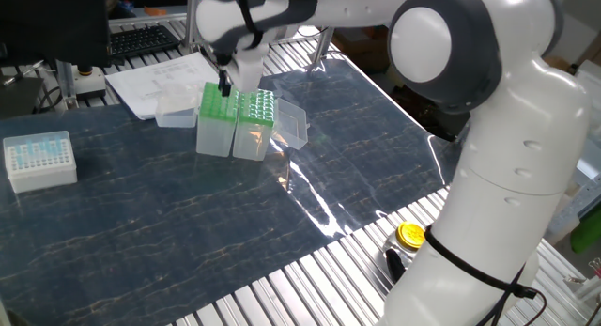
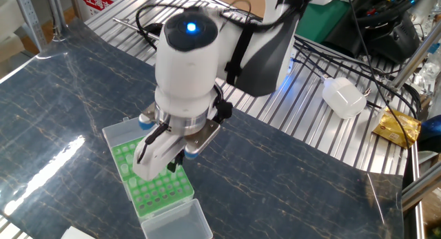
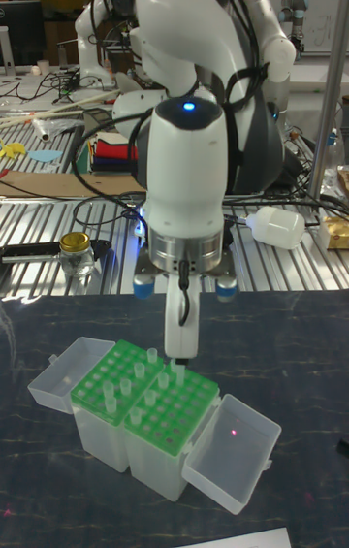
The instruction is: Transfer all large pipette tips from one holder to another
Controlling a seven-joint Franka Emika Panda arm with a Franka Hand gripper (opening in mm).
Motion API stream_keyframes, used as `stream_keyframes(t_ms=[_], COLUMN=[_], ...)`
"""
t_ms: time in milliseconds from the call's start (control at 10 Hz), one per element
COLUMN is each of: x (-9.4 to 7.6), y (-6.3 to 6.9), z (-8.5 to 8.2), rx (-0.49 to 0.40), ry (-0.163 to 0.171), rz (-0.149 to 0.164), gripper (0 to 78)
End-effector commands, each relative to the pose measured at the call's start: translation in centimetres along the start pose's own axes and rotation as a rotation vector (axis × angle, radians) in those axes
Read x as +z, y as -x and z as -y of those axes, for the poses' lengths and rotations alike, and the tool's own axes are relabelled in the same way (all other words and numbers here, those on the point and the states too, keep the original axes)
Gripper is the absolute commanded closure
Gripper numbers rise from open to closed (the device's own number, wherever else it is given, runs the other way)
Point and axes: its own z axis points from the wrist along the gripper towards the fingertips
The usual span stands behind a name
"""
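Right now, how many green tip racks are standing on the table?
2. In the tall fixed view they stand side by side and touching: the left green rack, and the right green rack under the gripper. No further one seems hidden.

I see green racks [image 3: 145, 393], whitish tips [image 3: 138, 372], dark blue marbled mat [image 1: 188, 213], white arm [image 2: 186, 67], yellow cap [image 1: 410, 234].

The gripper [image 2: 167, 164] hangs over a green rack [image 2: 153, 186] on the dark marbled table [image 2: 62, 108], its fingertips hidden, with open clear lids at both rack ends.
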Motion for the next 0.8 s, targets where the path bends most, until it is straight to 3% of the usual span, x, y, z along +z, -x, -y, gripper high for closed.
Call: stream_keyframes(t_ms=[100, 800], x=[-3.1, -6.6], y=[-0.7, -0.5], z=[-0.8, 0.2], rx=[-0.048, -0.223], ry=[-0.01, -0.009], rz=[-0.002, -0.008], gripper=[76.4, 76.4])
